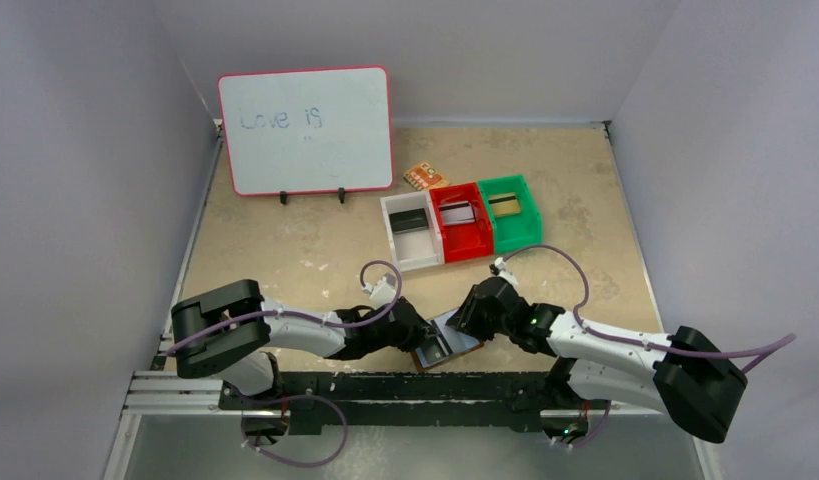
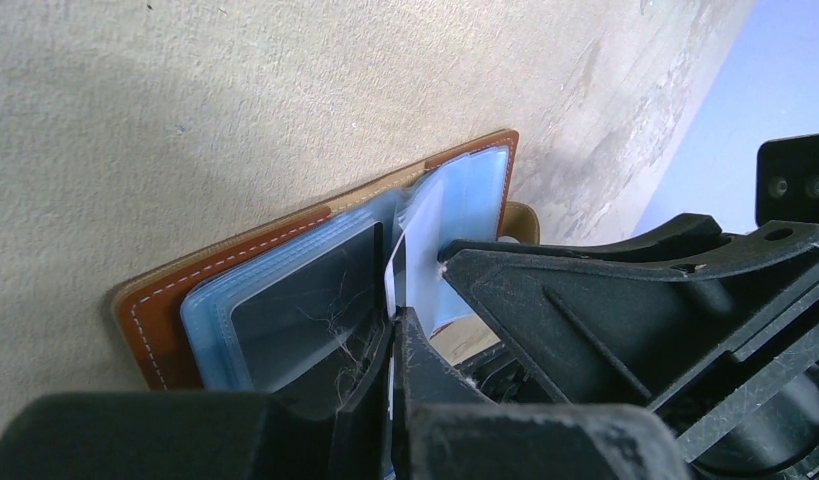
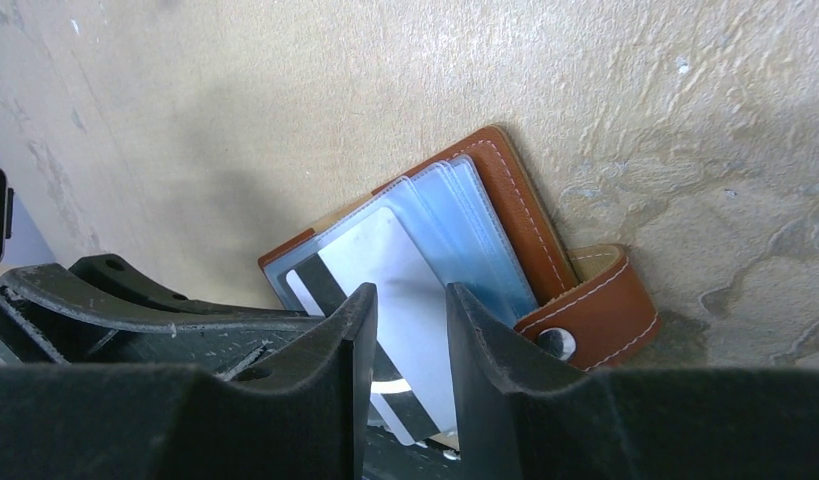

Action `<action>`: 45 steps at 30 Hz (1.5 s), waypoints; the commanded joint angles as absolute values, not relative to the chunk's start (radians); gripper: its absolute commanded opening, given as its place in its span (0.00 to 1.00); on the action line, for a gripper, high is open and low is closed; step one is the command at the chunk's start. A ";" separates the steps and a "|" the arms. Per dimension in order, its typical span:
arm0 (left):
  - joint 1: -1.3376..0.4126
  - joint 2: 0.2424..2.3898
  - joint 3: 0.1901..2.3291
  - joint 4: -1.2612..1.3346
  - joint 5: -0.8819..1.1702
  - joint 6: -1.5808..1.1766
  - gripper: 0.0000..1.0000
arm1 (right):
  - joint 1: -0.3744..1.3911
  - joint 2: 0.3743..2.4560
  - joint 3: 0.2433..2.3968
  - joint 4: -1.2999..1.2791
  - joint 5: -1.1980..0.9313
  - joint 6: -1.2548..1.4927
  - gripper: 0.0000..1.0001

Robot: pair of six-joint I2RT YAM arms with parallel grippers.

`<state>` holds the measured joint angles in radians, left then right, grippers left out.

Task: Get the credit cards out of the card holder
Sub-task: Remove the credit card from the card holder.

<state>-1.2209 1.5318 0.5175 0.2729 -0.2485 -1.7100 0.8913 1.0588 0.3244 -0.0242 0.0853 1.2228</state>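
Note:
The brown card holder [image 1: 447,345] lies open on the table near the front edge, between both arms. Its blue-grey clear pockets [image 2: 285,290] fan out, and the snap tab [image 3: 595,310] sticks out to one side. A silvery-white credit card [image 3: 395,250] with a dark stripe stands partly out of a pocket. My left gripper [image 2: 393,345] is shut on that card's thin edge [image 2: 392,275]. My right gripper [image 3: 410,295] hovers over the holder with its jaws apart, the card showing behind the gap. In the top view the left gripper [image 1: 425,335] and right gripper [image 1: 470,315] meet over the holder.
White [image 1: 400,250], red [image 1: 477,245] and green [image 1: 530,225] bins stand in a row behind, each with a card inside. An orange patterned packet [image 1: 425,177] lies behind them. A whiteboard [image 1: 307,130] stands at the back left. Walls close in both sides.

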 commanded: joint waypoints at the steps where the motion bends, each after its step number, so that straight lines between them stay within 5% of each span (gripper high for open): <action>1: -1.230 1.520 0.504 0.280 -0.273 -1.711 0.00 | 0.900 1.081 0.285 -0.166 0.057 1.225 0.36; 15: -1.225 1.254 0.455 0.086 -0.372 -1.579 0.00 | 0.900 0.975 0.419 -0.356 0.246 1.212 0.39; 20: -1.224 1.203 0.571 -0.166 -0.433 -1.494 0.00 | 0.899 0.935 0.517 -0.363 0.263 1.101 0.42; 28: -1.190 1.043 0.695 -0.274 -0.545 -1.316 0.00 | 0.898 0.883 0.590 -0.161 0.128 0.859 0.61; 36: -1.050 0.973 0.734 -0.412 -0.520 -1.262 0.00 | 0.897 1.112 0.522 0.066 -0.162 0.858 0.35; 45: -1.043 0.953 0.736 -0.463 -0.545 -1.265 0.00 | 0.897 1.263 0.499 -0.101 0.026 0.940 0.30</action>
